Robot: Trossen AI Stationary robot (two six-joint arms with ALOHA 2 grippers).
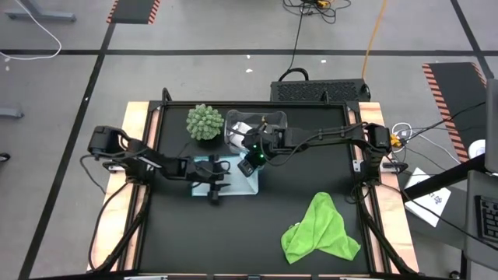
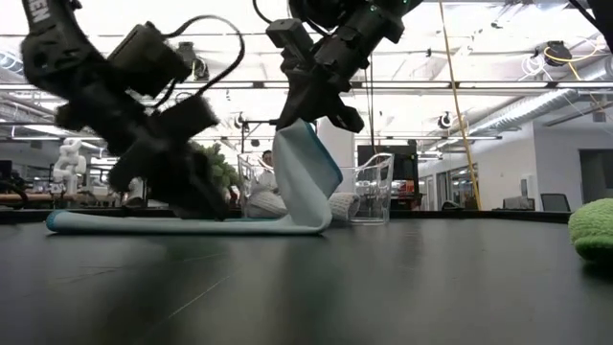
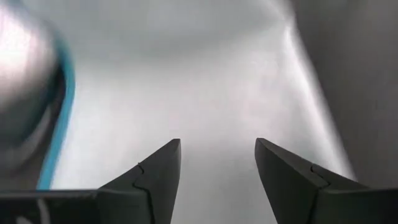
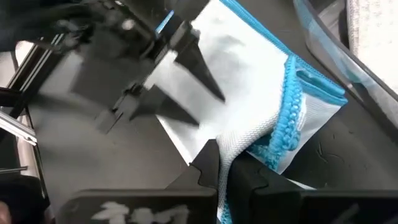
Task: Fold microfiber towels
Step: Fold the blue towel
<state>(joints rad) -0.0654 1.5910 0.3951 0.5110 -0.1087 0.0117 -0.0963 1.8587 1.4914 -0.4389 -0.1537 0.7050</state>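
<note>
The light blue towel (image 1: 237,187) (image 2: 172,225) lies flat on the black table near its middle, with its right end raised. My right gripper (image 1: 247,165) (image 2: 306,120) (image 4: 225,168) is shut on that raised end. My left gripper (image 1: 222,175) (image 2: 196,196) (image 3: 217,158) stands open, slanting down close over the flat part of the towel; I see no touch. The lime green towel (image 1: 319,229) (image 2: 594,230) lies crumpled toward the near right. A white cloth (image 4: 373,25) shows inside the clear bin. My right gripper pinches the light blue towel's right end at its blue-stitched edge (image 4: 273,146) between its two fingers; how many layers, I cannot tell. The fingers slant down from the far right. That end (image 2: 311,163) curves up off the table while the rest of the towel (image 2: 115,225) stays flat.
A clear plastic bin (image 1: 255,126) (image 2: 369,187) stands just behind the towel, and a round green spiky ball plant (image 1: 204,122) sits to its left. Bare black table stretches along the near side and the left.
</note>
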